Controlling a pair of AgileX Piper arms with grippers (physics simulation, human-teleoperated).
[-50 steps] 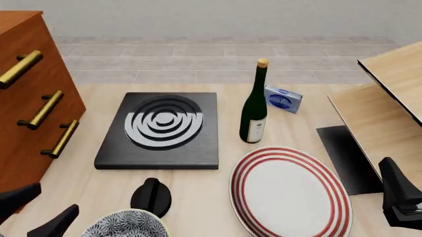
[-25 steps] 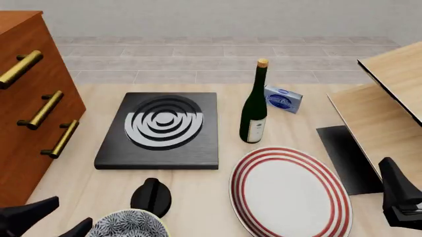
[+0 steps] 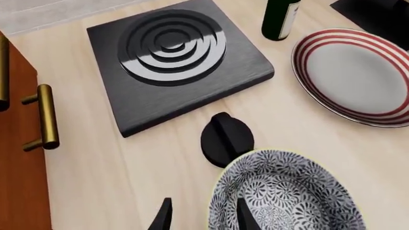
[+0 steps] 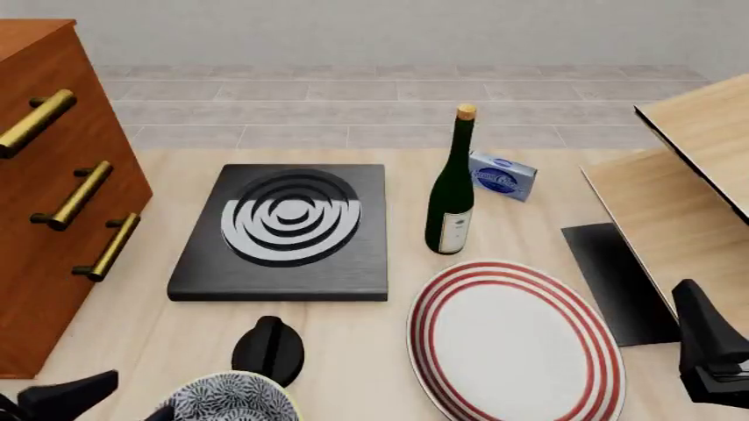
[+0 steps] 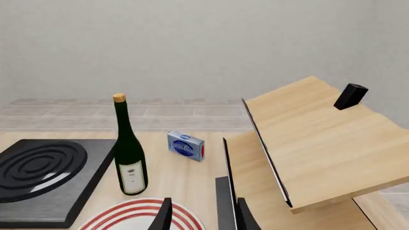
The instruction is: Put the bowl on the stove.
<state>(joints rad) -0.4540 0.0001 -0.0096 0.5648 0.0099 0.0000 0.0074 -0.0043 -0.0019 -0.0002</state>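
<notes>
The bowl (image 4: 228, 399), small with a black-and-white floral pattern, sits at the near edge of the table, partly cut off in the front view. In the left wrist view the bowl (image 3: 290, 194) fills the lower part. My left gripper (image 3: 203, 218) is open and straddles the bowl's rim, one finger inside and one outside. It shows in the front view (image 4: 123, 402) just left of the bowl. The stove (image 4: 287, 228), a black slab with silver rings, lies beyond the bowl and is bare. My right gripper (image 4: 702, 346) is open and empty at the right edge.
A black knob (image 4: 268, 349) lies between bowl and stove. A red-ringed plate (image 4: 515, 342) is right of the bowl. A wine bottle (image 4: 451, 193) and a blue box (image 4: 502, 177) stand right of the stove. A drawer cabinet (image 4: 59, 202) is at the left, a wooden shelf (image 4: 690, 175) at the right.
My left gripper has moved lower and to the right in the front view, closing in on the bowl. The bowl and the right arm have not moved.
</notes>
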